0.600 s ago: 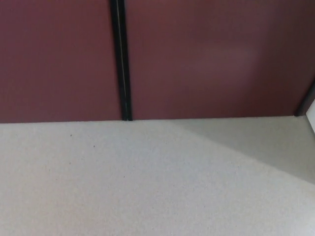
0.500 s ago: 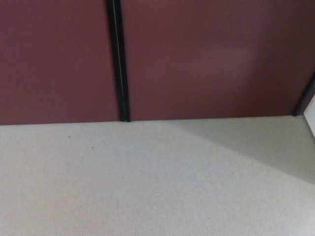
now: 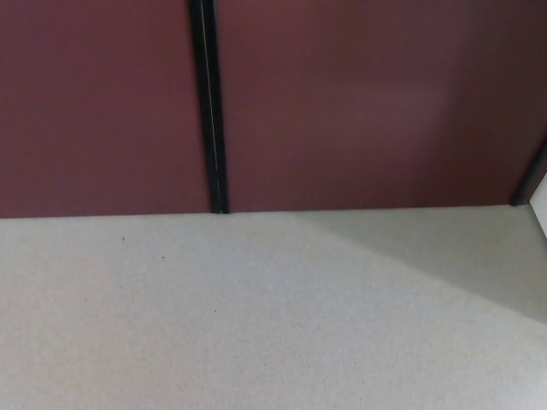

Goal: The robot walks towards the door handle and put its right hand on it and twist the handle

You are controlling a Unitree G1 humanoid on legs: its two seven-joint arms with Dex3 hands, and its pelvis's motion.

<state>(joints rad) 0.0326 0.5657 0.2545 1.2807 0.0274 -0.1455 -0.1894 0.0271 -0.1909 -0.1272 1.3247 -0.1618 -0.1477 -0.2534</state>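
A: Head view, looking down: what is in front?
B: A dark red door [image 3: 367, 102] fills the upper half, with a second dark red panel [image 3: 94, 102] to its left. A black seam [image 3: 209, 111] runs between them, its long axis nearly upright, leaning slightly so its foot sits a little further right than its top.
A: And below?
B: Pale speckled floor [image 3: 214, 325], meeting the door along a level line. A soft shadow [image 3: 461, 256] lies across the floor on the right, and a dark edge of the frame [image 3: 530, 184] shows at the far right.
A: Where is the handle, and which way does it point?
B: I cannot tell; only the door's lower part shows.
A: The hands?
B: Neither appears, so open or closed cannot be told
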